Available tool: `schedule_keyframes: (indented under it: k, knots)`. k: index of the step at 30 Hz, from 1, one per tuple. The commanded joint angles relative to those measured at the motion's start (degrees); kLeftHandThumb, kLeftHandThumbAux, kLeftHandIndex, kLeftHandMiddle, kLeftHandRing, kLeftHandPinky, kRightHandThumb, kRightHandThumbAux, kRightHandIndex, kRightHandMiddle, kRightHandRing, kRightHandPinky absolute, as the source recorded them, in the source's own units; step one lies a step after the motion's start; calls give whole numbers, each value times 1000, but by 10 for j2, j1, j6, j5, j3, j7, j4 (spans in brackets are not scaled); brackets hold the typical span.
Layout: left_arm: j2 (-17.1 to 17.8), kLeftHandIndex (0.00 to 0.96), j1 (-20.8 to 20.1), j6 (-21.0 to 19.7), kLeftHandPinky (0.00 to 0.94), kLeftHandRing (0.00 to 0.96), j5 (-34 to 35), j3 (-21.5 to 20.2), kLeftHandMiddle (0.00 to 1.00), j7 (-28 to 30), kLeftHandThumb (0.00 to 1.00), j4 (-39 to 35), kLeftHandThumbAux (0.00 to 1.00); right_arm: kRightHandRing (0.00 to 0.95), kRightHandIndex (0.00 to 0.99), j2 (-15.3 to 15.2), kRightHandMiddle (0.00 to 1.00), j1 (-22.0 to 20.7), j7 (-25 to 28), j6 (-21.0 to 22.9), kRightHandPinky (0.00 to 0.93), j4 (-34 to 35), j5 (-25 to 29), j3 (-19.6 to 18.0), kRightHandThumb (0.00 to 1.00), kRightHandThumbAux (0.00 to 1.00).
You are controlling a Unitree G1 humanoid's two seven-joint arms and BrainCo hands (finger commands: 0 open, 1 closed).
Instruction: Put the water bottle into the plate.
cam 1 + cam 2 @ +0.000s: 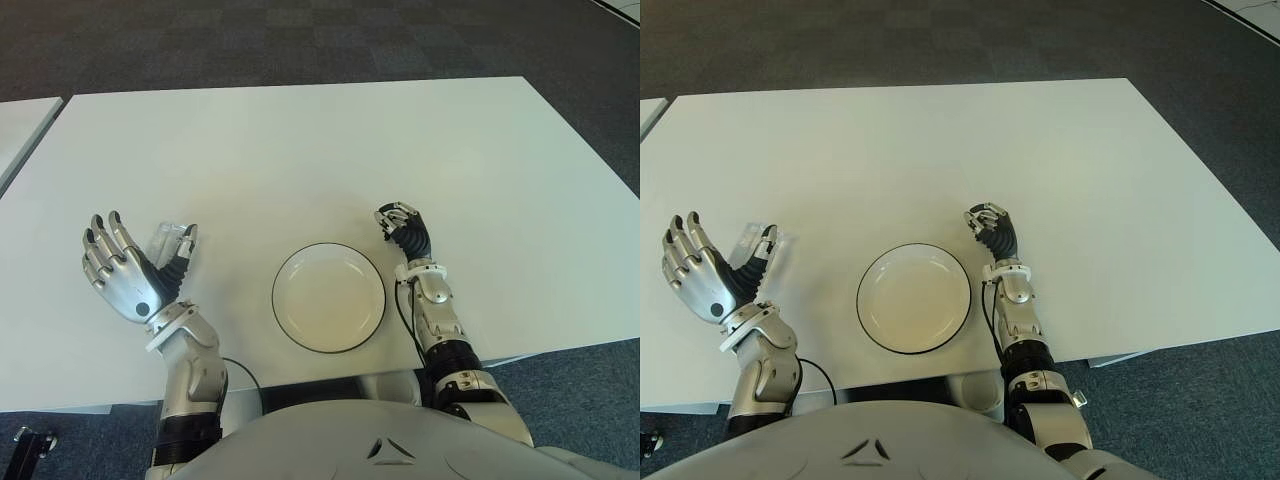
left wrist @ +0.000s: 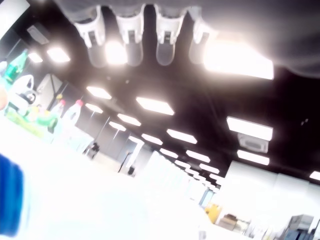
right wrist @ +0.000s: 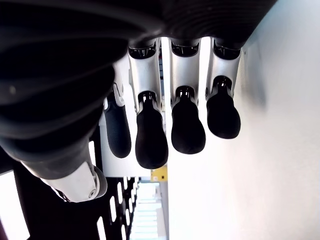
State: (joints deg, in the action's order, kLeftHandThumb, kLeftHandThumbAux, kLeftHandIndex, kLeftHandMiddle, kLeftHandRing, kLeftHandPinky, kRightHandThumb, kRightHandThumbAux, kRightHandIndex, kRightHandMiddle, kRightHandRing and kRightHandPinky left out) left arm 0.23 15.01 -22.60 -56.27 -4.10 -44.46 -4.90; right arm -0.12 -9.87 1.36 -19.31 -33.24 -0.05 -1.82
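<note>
One white table (image 1: 300,150) cut off at the left and right picture edges, plus the corner of a second table (image 1: 22,125) at the far left edge. One round white plate (image 1: 328,297) with a dark rim. One clear water bottle (image 1: 168,242), partly hidden behind the left hand (image 1: 125,270). Two robot hands in all: that left hand and one right hand (image 1: 405,228). Four fingertips (image 3: 187,127) counted in the right wrist view, and four more in the left wrist view.
</note>
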Motion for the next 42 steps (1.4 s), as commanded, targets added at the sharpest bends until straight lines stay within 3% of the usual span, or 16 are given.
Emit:
schedule_keyframes:
  k: [1, 6, 10, 22, 28, 32, 42]
  knots:
    - [11, 0, -14, -55, 0, 0, -7, 17, 0, 78, 450, -7, 164, 728, 437, 3, 734, 15, 1, 10, 723, -9, 4, -1, 706, 729]
    - [33, 0, -42, -99, 0, 0, -7, 30, 0, 137, 445, 27, 171, 739, 437, 3, 739, 17, -2, 12, 743, -6, 3, -1, 706, 729]
    - [43, 0, -50, -119, 0, 0, -5, 39, 0, 154, 428, 38, 173, 744, 437, 3, 744, 18, -3, 14, 741, -4, 2, -1, 706, 728]
    - [85, 0, -127, -166, 0, 0, 13, 65, 0, 203, 317, 152, 197, 740, 438, 2, 750, 23, -9, 28, 723, 11, 1, -1, 705, 728]
    - [103, 0, -172, -157, 0, 0, 52, 63, 0, 217, 296, 228, 234, 741, 438, 3, 753, 26, -9, 28, 726, 17, 2, -1, 705, 728]
    - [115, 0, -203, -126, 0, 0, 87, 57, 0, 204, 294, 300, 260, 744, 438, 3, 756, 29, -11, 31, 730, 23, 1, -2, 705, 728]
    - [128, 0, -222, -107, 0, 0, 117, 70, 0, 196, 282, 342, 313, 748, 438, 2, 760, 34, -14, 42, 731, 35, 1, -2, 704, 728]
